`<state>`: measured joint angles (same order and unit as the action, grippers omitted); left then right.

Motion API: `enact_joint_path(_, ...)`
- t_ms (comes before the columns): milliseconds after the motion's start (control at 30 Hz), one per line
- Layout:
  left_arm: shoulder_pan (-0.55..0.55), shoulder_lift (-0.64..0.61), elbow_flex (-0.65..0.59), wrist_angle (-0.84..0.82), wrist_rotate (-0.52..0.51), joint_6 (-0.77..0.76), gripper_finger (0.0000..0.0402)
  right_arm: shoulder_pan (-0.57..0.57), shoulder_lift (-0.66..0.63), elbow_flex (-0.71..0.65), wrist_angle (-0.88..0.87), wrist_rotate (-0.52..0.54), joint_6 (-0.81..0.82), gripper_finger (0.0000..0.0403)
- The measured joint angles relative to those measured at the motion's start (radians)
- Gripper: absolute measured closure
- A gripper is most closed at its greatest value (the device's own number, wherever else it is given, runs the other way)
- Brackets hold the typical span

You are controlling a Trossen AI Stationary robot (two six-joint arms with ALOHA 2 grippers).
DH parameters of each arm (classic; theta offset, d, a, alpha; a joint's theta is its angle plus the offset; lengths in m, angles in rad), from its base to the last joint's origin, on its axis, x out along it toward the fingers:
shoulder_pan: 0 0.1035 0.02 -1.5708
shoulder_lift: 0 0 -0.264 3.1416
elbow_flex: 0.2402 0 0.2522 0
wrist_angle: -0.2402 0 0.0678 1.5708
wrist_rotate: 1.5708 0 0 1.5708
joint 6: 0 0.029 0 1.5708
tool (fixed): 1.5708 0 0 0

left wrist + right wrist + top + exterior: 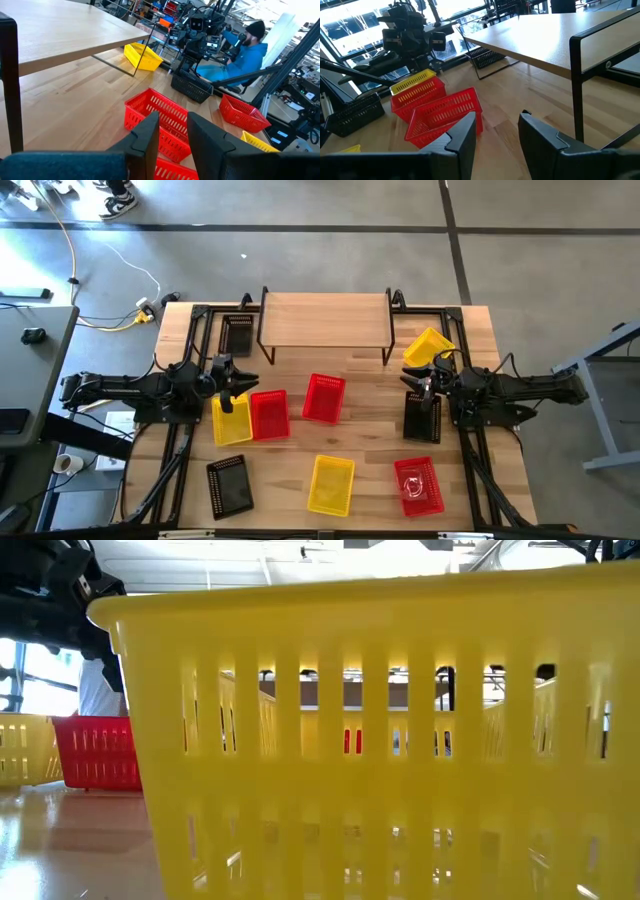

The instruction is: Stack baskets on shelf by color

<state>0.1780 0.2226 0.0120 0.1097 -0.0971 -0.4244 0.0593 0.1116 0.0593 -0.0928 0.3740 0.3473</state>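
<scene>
— Yellow mesh fills the low camera: that near yellow basket sits right before the lens. Are your jaws holding anything?

— No. Left gripper and right gripper both show jaws apart, empty, hovering over the tabletop, likely choosing a basket.

— And the shelf?

— At the far edge, bare; baskets lie scattered, so you've stacked nothing yet.

Baskets on wooden table

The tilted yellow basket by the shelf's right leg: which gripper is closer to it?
Right. The right gripper sits just beside the tilted yellow basket, while the left gripper is across the table, past the shelf.
</scene>
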Motion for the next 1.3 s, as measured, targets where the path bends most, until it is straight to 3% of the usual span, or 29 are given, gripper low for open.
enact_joint_path(667,0.000,0.000,0.000,0.000,0.000,-0.004,0.0312,0.000,0.000,0.000,0.000,0.000,0.000,0.0270)
enact_joint_path(1000,0.000,0.000,0.000,0.000,0.000,-0.148,0.0310,0.000,0.000,0.000,0.000,0.000,0.000,0.0270)
enact_joint_path(1300,0.000,0.000,0.000,0.000,-0.043,-0.214,0.0256,0.000,0.000,0.000,0.000,0.000,0.000,0.0270)
